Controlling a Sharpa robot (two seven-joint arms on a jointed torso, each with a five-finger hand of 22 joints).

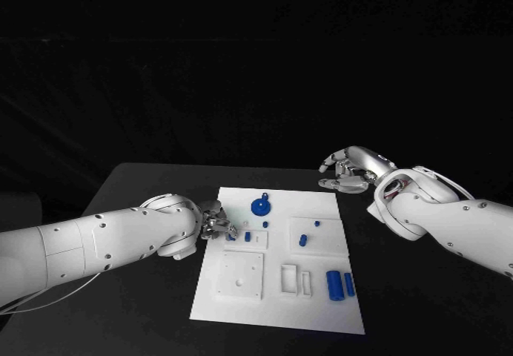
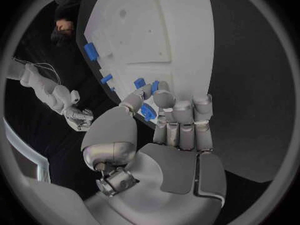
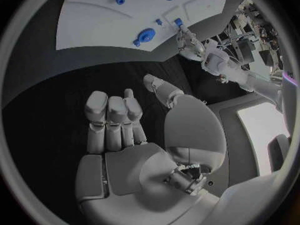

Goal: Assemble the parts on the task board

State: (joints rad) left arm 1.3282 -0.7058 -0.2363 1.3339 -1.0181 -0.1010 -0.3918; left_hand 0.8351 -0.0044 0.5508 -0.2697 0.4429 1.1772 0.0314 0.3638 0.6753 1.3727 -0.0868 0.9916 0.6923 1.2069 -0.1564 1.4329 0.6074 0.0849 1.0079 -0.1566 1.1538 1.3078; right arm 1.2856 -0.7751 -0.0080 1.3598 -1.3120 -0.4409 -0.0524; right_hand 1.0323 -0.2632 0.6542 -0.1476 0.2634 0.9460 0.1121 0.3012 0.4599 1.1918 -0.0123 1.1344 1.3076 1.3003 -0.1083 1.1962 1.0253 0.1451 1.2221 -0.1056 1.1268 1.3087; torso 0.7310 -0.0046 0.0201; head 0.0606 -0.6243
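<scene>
The white task board (image 1: 280, 297) lies in the middle of the black table. My left hand (image 1: 217, 222) is at the board's left edge and pinches a small blue part (image 2: 148, 111) between thumb and fingers, low over the plate. Close beside its fingertips a blue peg (image 1: 247, 236) stands in the board. A blue round part with a stem (image 1: 261, 205) sits near the far edge. Another blue part (image 1: 302, 239) is in the middle, and two blue cylinders (image 1: 340, 285) lie at the near right. My right hand (image 1: 348, 172) hovers off the board's far right corner, holding nothing.
White raised blocks and recesses (image 1: 242, 273) take up the board's near half. Bare black table (image 1: 428, 297) surrounds the board. In the right wrist view the board (image 3: 106, 20) lies well ahead of the palm (image 3: 125, 135).
</scene>
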